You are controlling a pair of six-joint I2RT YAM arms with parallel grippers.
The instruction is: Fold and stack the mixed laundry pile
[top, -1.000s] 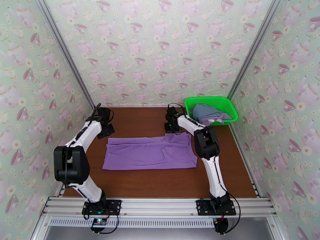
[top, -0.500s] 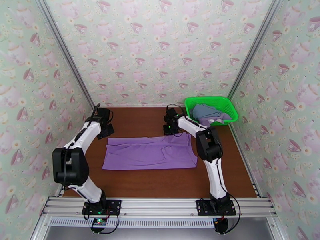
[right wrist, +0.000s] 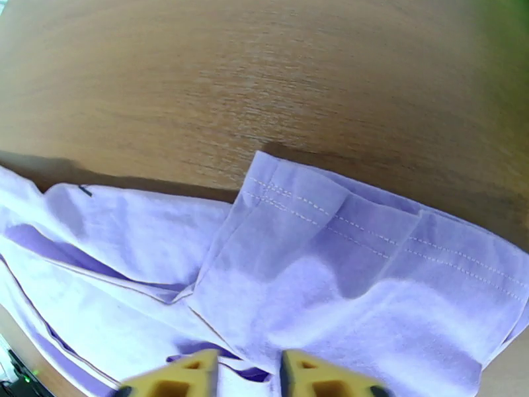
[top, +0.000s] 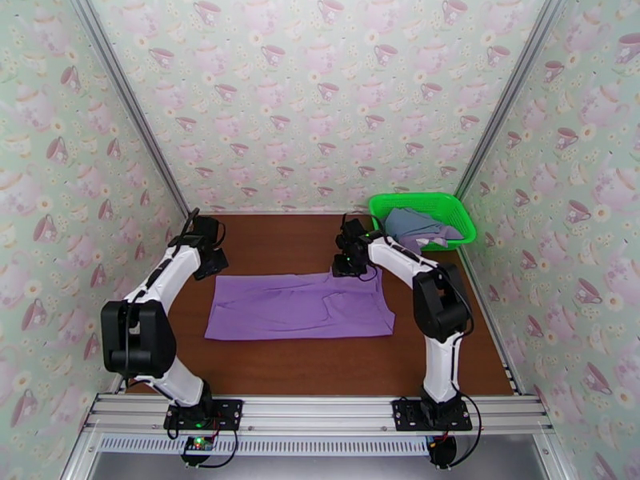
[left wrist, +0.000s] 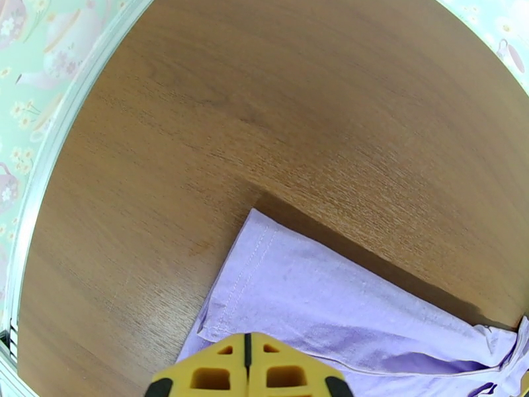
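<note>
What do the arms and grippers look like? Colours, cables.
The left arm and right arm have white shells, black joints and black base plates. Thin black cables loop at bases and wrists. The left gripper and right gripper have yellow fingers with squarish holes.

Green mesh basket [top: 416, 199] at table's 1 o'clock corner; brown wood-grain table [top: 280, 234]; teacup-print walls [top: 320, 98] around.

White links [top: 174, 270], black joint housings [top: 438, 307], black cables [top: 193, 217]; tool fingers [left wrist: 211, 372] yellow.
</note>
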